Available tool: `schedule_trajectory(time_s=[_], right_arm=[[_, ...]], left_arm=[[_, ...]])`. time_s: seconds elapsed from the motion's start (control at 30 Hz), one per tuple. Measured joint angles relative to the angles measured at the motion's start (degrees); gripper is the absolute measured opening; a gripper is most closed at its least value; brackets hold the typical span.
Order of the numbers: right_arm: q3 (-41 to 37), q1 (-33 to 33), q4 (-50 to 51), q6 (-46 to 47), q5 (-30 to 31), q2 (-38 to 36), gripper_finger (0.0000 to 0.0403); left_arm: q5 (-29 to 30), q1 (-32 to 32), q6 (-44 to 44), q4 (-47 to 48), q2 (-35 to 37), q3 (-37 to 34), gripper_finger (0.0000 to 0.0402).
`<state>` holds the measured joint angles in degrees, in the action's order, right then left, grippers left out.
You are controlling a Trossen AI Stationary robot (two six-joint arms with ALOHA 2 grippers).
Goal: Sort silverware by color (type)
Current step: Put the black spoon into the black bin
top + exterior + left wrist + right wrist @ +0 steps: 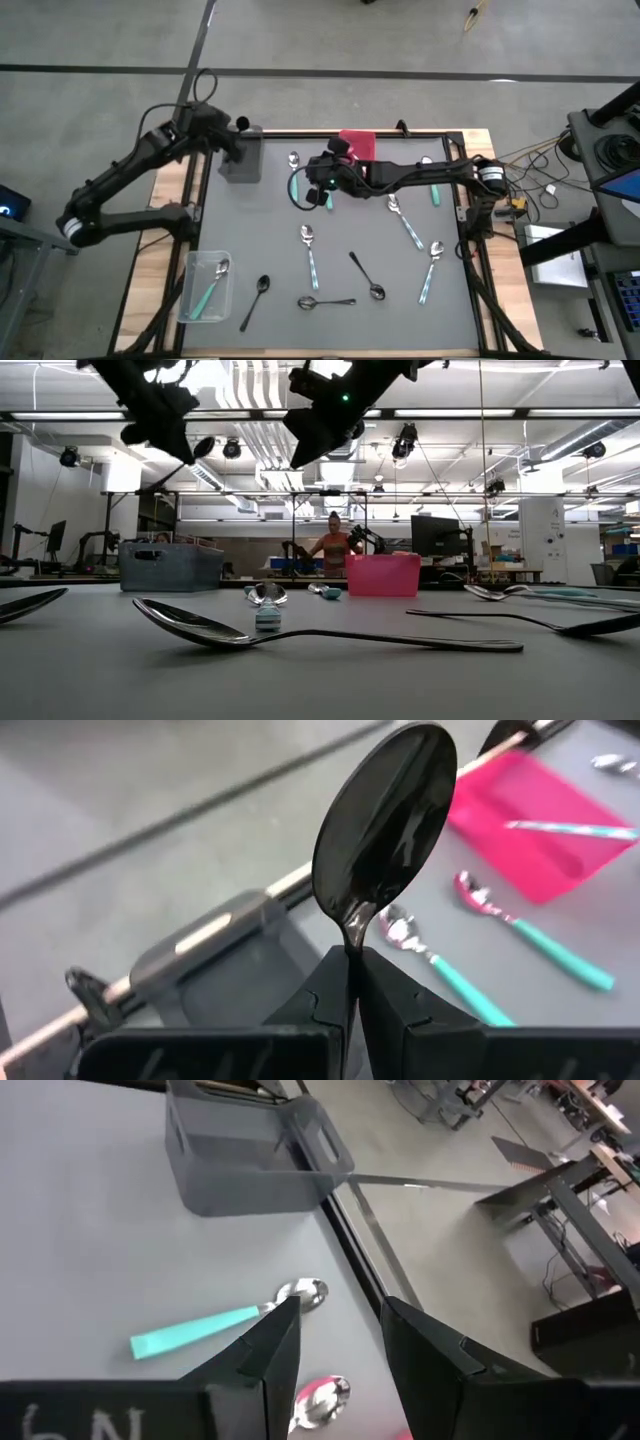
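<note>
Left gripper [352,982] jaws pinch a glossy black spoon [385,820] upright above the grey bin [241,155]. Right gripper [335,1342] jaws spread above a teal-handled spoon [215,1323].

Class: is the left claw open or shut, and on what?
Shut: the left claw pinches the handle of a black spoon, bowl upward, by the grey bin.

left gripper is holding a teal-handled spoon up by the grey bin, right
Not quite: the left gripper by the grey rectangular bin is shut on an all-black metal spoon, not a teal-handled one. The left wrist view shows it.
</note>
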<state>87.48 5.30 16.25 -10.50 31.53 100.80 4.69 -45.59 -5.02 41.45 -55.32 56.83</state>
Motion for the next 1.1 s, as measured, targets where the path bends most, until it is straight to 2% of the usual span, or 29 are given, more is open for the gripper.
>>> schedule_trajectory(time_s=[0.1, 0.33, 0.67, 1.0, 1.1], right_arm=[[0.0, 0.0, -0.1, 0.0, 0.0, -0.3, 0.0132], [0.0, 0.0, 0.0, 0.8, 0.0, -0.3, 0.0132], [-0.1, 0.0, -0.1, 1.2, 0.0, -0.3, 0.0132], [-0.1, -0.1, 1.9, 5.4, -0.1, -0.5, 0.0132], [-0.1, -0.3, 3.5, 6.8, -0.1, -0.8, 0.0132]], left_arm=[[-3.5, -4.9, 1.5, 0.1, -2.2, -0.8, 0.0], [-7.3, -12.0, 4.9, 0.0, -9.0, -0.9, 0.0], [-7.8, -15.6, 7.3, 1.7, -15.9, -1.0, 0.0], [-15.8, -21.6, 11.1, 5.7, -23.1, 2.6, 0.0], [-16.4, -22.1, 12.4, 6.1, -25.2, 4.1, 0.0]])
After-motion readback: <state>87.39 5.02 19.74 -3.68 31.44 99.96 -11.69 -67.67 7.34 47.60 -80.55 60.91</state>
